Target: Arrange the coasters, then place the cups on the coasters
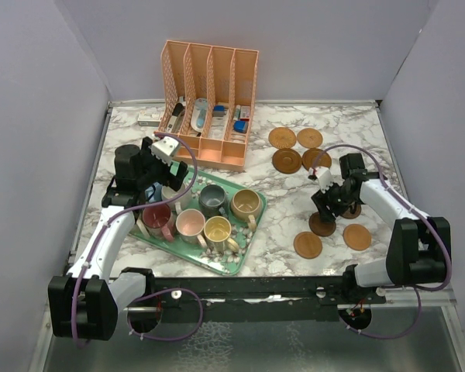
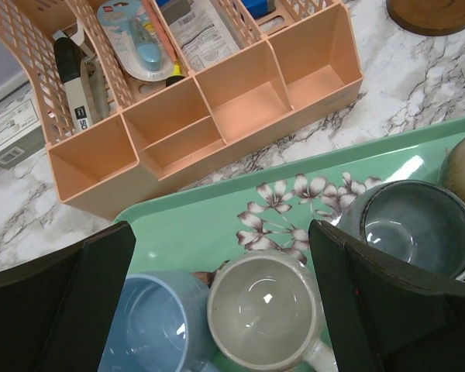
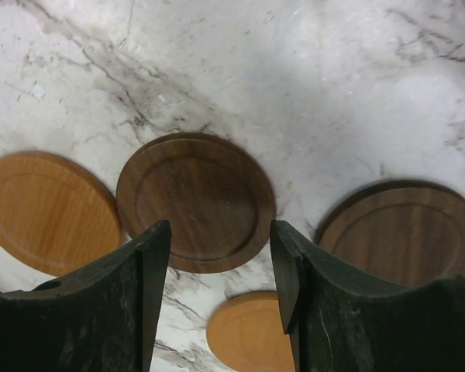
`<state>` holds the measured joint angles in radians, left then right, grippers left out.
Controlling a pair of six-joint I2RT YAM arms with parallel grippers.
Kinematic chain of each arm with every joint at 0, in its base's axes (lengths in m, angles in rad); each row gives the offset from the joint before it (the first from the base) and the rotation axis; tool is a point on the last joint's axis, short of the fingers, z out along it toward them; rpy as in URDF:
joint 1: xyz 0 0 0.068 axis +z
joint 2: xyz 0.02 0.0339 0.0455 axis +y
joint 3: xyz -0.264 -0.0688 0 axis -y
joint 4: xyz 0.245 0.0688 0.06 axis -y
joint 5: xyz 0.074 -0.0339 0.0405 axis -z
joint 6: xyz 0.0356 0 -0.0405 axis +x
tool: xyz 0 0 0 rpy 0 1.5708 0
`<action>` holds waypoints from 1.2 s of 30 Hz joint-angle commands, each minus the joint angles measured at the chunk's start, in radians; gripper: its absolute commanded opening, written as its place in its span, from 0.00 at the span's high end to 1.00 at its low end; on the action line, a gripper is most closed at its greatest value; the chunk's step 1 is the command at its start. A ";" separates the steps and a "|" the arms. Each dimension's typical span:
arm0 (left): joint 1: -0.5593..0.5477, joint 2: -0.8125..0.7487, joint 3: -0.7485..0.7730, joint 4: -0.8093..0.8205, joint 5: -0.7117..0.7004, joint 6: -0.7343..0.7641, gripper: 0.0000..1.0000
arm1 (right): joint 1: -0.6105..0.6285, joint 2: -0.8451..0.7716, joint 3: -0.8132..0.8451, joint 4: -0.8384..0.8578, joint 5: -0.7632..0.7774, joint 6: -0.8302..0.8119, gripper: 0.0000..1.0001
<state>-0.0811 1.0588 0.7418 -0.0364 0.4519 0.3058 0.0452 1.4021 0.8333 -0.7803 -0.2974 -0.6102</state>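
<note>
The left pincer (image 2: 221, 229) hangs over the tray (image 2: 186, 225) with its jaws as wide as they go, holding nothing. The cream cup (image 2: 263, 310) sits below, between its fingers, and the blue cup (image 2: 159, 325) is just beside it (partly hidden by the left finger). The grey-blue cup (image 2: 415, 225) stands on the tray too.

The right pincer (image 3: 219, 232) is about half open and empty, poised over a dark coaster (image 3: 195, 201) on the table (image 3: 294, 77). Whether the fingers touch the coaster cannot be told. A light coaster (image 3: 50, 213) lies just left of it, and another dark one (image 3: 403, 232) lies to the right, apart. Four more coasters (image 1: 298, 149) lie farther back, by the organiser (image 1: 209, 101).
</note>
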 commanded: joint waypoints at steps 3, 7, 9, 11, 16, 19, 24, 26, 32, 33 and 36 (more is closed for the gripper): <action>-0.005 0.006 0.018 -0.018 0.044 -0.004 0.01 | 0.016 -0.065 -0.065 0.036 -0.078 -0.092 0.47; -0.005 0.008 0.015 -0.019 0.045 -0.005 0.01 | 0.023 -0.087 -0.087 0.064 -0.090 -0.113 0.49; -0.004 0.006 0.013 -0.019 0.045 -0.001 0.01 | 0.025 -0.085 -0.096 0.083 -0.092 -0.116 0.50; -0.005 0.006 0.012 -0.019 0.042 0.002 0.01 | 0.029 -0.077 -0.104 0.101 -0.087 -0.118 0.51; -0.005 0.007 0.010 -0.016 0.042 0.003 0.01 | 0.042 -0.046 -0.110 0.137 -0.084 -0.117 0.53; -0.005 0.010 0.006 -0.014 0.042 0.006 0.01 | 0.055 -0.038 -0.117 0.151 -0.098 -0.115 0.53; -0.005 0.012 0.004 -0.011 0.040 0.009 0.01 | 0.092 -0.004 -0.133 0.178 -0.082 -0.110 0.53; -0.005 0.012 0.004 -0.012 0.038 0.009 0.01 | 0.110 0.008 -0.134 0.188 -0.071 -0.105 0.53; -0.005 0.014 0.004 -0.012 0.036 0.009 0.01 | 0.156 0.044 -0.121 0.247 -0.049 -0.069 0.54; -0.005 0.015 0.004 -0.012 0.037 0.010 0.01 | 0.165 0.054 -0.113 0.255 -0.047 -0.065 0.55; -0.005 0.016 0.002 -0.010 0.040 0.012 0.01 | 0.195 0.088 -0.086 0.289 -0.045 -0.037 0.56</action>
<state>-0.0811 1.0687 0.7418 -0.0471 0.4633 0.3065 0.2008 1.4239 0.7326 -0.5575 -0.3565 -0.6907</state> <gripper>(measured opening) 0.991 0.449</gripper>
